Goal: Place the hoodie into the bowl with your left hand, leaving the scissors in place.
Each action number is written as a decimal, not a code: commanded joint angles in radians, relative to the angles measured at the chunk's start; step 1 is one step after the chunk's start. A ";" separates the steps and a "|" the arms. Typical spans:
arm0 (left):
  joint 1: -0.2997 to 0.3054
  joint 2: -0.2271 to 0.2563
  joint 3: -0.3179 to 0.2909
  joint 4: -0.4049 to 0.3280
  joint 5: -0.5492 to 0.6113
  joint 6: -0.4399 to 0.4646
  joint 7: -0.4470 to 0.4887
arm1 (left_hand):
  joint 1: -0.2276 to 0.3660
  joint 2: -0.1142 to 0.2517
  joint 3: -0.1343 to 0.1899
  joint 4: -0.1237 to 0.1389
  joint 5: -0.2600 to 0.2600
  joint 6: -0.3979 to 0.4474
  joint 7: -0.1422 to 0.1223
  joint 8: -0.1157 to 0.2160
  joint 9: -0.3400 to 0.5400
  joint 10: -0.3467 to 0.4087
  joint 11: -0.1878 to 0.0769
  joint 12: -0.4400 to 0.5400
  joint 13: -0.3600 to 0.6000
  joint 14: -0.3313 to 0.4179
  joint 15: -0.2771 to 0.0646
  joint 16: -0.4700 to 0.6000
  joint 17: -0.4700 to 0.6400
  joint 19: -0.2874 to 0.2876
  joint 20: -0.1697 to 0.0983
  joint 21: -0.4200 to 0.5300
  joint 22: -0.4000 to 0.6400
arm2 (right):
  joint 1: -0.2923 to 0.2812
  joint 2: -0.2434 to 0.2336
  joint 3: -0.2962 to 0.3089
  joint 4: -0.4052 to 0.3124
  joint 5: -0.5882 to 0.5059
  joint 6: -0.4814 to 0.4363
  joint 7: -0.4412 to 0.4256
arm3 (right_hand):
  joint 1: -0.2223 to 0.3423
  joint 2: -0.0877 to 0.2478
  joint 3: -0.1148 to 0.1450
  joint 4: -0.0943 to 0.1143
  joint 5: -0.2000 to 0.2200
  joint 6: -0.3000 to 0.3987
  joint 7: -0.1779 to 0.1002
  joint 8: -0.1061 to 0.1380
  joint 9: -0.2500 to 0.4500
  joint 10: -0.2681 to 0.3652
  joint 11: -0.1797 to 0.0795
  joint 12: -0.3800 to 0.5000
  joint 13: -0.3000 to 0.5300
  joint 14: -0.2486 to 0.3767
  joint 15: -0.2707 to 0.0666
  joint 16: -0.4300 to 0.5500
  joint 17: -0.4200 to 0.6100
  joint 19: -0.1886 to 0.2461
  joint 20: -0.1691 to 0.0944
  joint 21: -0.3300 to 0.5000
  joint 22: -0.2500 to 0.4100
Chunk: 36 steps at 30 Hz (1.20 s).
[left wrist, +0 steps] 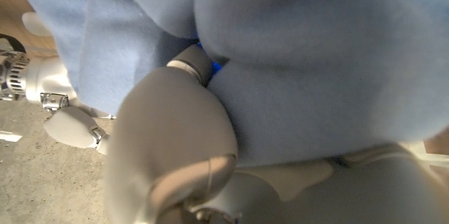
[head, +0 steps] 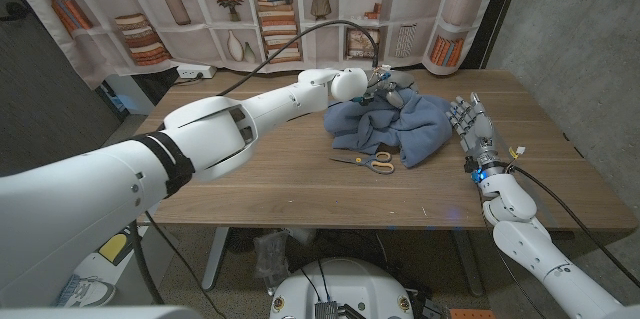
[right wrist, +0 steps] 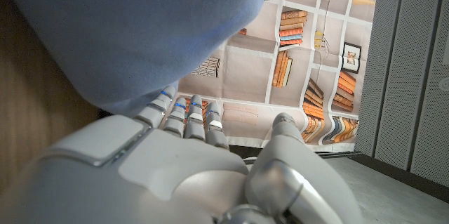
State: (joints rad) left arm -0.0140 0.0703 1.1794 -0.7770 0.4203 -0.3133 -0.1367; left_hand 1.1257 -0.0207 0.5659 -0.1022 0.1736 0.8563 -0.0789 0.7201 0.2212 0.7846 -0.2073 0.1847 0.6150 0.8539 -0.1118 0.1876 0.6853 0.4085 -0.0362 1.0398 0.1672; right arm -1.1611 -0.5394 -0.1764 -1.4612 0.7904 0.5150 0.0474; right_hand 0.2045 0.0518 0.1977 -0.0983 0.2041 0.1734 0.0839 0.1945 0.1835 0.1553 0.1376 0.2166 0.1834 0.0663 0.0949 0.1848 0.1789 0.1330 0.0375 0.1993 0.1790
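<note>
A blue hoodie lies bunched on the wooden table, right of the middle. My left hand reaches over its far top edge and grips a raised fold of the cloth. In the left wrist view the hoodie is pressed close against my left hand, whose fingers are buried in the fabric. Scissors with yellow handles lie on the table just in front of the hoodie, touched by neither hand. My right hand is held level at the hoodie's right edge, fingers straight and holding nothing. In the right wrist view its fingers reach up to the hoodie.
A white power strip sits at the table's back left corner. A black cable arcs over my left arm. A printed bookshelf backdrop hangs behind the table. Bare wood lies left of the hoodie.
</note>
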 commanded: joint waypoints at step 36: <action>0.028 0.048 -0.015 -0.109 0.041 0.053 -0.023 | -0.149 -0.068 -0.073 0.066 0.036 -0.263 -0.130 -0.178 -0.026 -0.296 0.023 -0.002 -0.111 -0.395 0.016 -0.005 -0.155 -0.300 0.148 -0.234 0.010 | -0.013 -0.009 0.007 -0.010 0.007 -0.002 0.007 | 0.005 0.003 0.001 -0.005 -0.004 0.003 -0.010 0.000 0.005 0.011 -0.003 0.000 0.005 0.003 0.002 0.001 0.003 0.007 0.009 0.001 0.005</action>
State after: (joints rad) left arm 0.0113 0.1135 1.1662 -0.8787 0.4515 -0.2652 -0.1669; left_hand 0.9801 -0.0774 0.5017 -0.0350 0.2031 0.6000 -0.2074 0.5496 0.1952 0.5108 -0.1944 0.1802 0.5075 0.4783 -0.0484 0.1819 0.5366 0.1266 0.1030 0.8168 0.1749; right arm -1.1732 -0.5466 -0.1708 -1.4692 0.7943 0.5189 0.0540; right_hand 0.2045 0.0517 0.1976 -0.0978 0.2041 0.1733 0.0840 0.1945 0.1835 0.1589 0.1340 0.2166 0.1834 0.0661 0.0947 0.1848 0.1789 0.1385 0.0430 0.1994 0.1790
